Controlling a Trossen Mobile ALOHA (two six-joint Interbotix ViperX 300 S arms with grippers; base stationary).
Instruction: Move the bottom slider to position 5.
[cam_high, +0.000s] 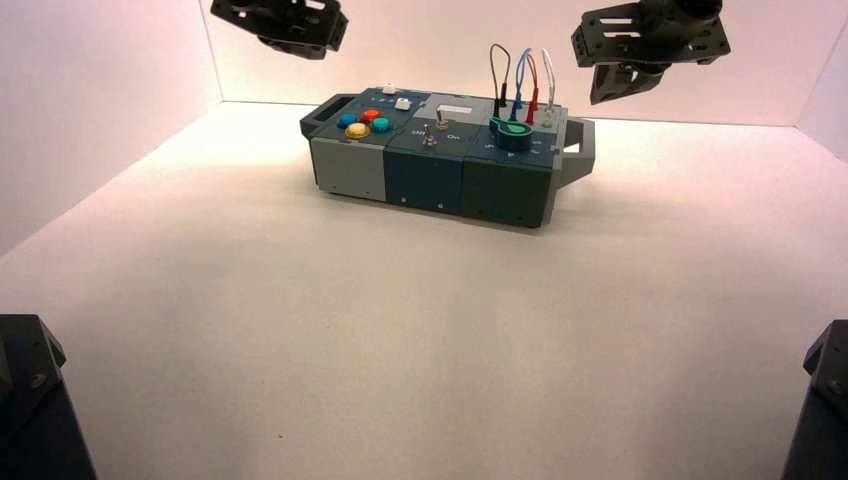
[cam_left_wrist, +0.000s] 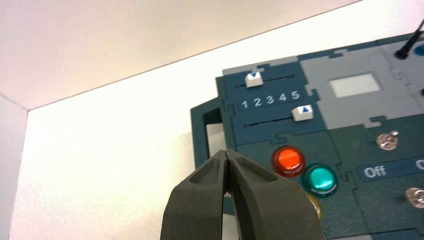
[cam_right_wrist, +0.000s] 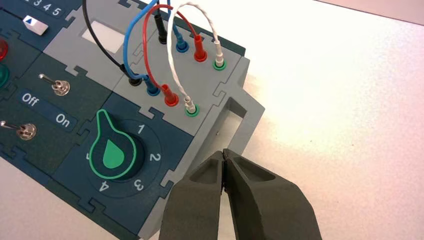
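We see the bottom slider (cam_left_wrist: 302, 113) beyond our pinched-shut, empty left gripper (cam_left_wrist: 228, 156), slot running along the numbers; the right gripper (cam_right_wrist: 223, 155), also clenched, is farther.

digits "1 2 3 4 5" printed white on the dark blue slider panel (cam_left_wrist: 270, 98), between the two slots; each white slider knob, incl. the bottom slider (cam_left_wrist: 302, 112), carries a small blue triangle. "off" and "on" on the label strip (cam_right_wrist: 46, 109) between the two toggle switches. green knob dial (cam_right_wrist: 113, 152) ringed with 1, 2, 3, 4.
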